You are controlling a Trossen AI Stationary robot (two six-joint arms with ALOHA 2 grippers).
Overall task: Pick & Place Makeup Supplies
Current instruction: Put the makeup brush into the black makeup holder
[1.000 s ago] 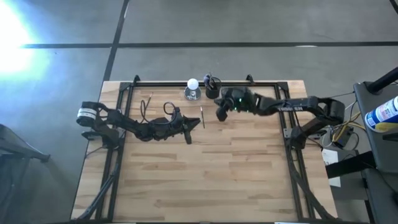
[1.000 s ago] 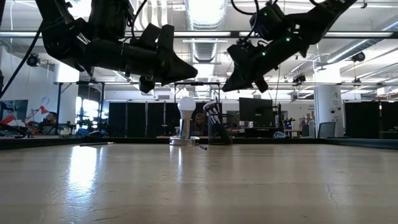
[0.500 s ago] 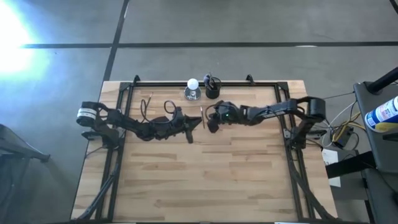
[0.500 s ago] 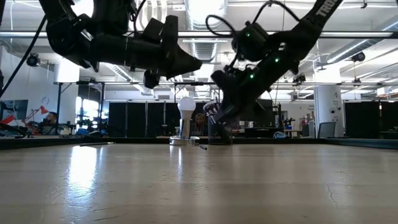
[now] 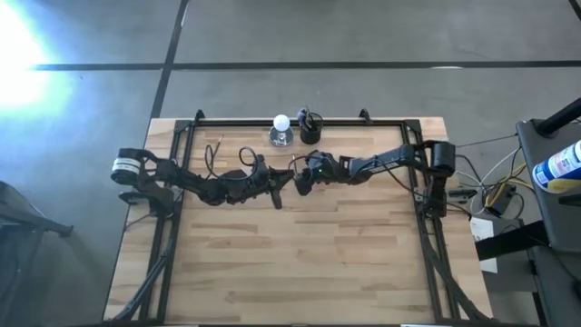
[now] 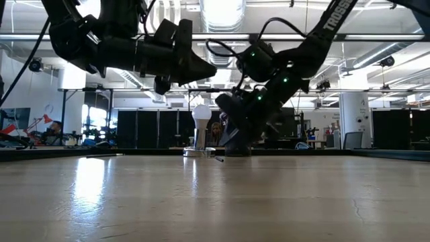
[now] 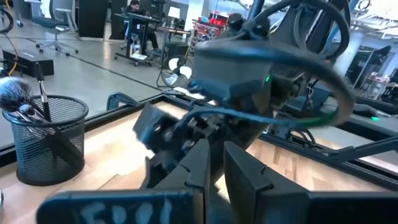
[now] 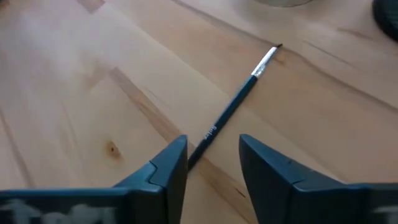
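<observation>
One thin makeup brush (image 8: pixel 233 109) with a dark handle and silver ferrule lies flat on the wooden table (image 5: pixel 300 263); it also shows in the high view (image 5: pixel 293 164). My right gripper (image 8: pixel 213 152) is low over it and open. Its fingers stand on either side of the handle's end without touching it. My left gripper (image 5: pixel 287 179) hovers just left of it, well above the table (image 6: pixel 209 69), shut and holding nothing. More makeup supplies stand in a black mesh cup (image 7: pixel 50 143) at the far edge (image 5: pixel 310 130).
A white ball on a clear base (image 5: pixel 280 128) stands beside the cup at the far edge. Black frame rails (image 5: pixel 177 154) run along the table's left, right and far sides. The two grippers are close together at the table's middle. The near half of the table shows bare wood.
My right gripper has swung from near the cup toward the table's left and a little toward the near edge. It has dropped low over the lying brush and opened. The brush has not moved.
</observation>
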